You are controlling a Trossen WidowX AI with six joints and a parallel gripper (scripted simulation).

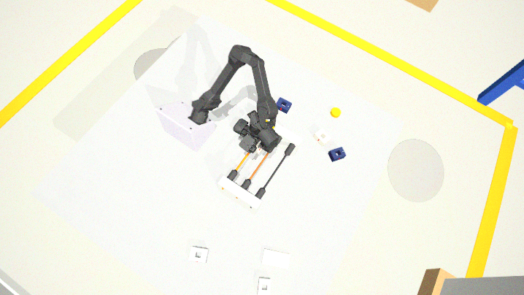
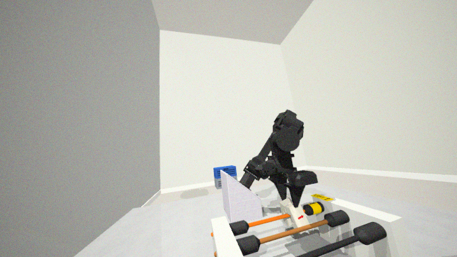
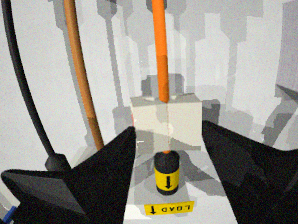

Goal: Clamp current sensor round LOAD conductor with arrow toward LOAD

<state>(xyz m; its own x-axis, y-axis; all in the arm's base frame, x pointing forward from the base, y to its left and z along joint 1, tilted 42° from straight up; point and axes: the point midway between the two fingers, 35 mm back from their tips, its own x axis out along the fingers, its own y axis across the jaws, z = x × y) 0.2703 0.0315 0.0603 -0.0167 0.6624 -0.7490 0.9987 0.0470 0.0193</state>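
My gripper (image 2: 290, 202) (image 3: 168, 129) is shut on the off-white split-core sensor (image 2: 293, 213) (image 3: 183, 120), one finger on each side. The orange LOAD conductor (image 1: 241, 162) (image 2: 268, 220) (image 3: 160, 50) enters one face of the sensor and comes out of the other, just before the black end sleeve with a yellow band (image 2: 316, 208) (image 3: 166, 180). The red arrow (image 2: 300, 217) on the sensor points toward that sleeve and the yellow LOAD label (image 2: 323, 197) (image 3: 169, 208). A seam between the halves shows in the wrist view; whether the latch has caught cannot be told.
A brown-orange conductor (image 1: 258, 166) (image 2: 293, 230) (image 3: 80, 60) and a black conductor (image 1: 274, 171) (image 3: 22, 95) run beside it between white end walls. Blue blocks (image 1: 284, 105) (image 1: 336, 154), a yellow disc (image 1: 335, 112) and several white pieces lie around the rack.
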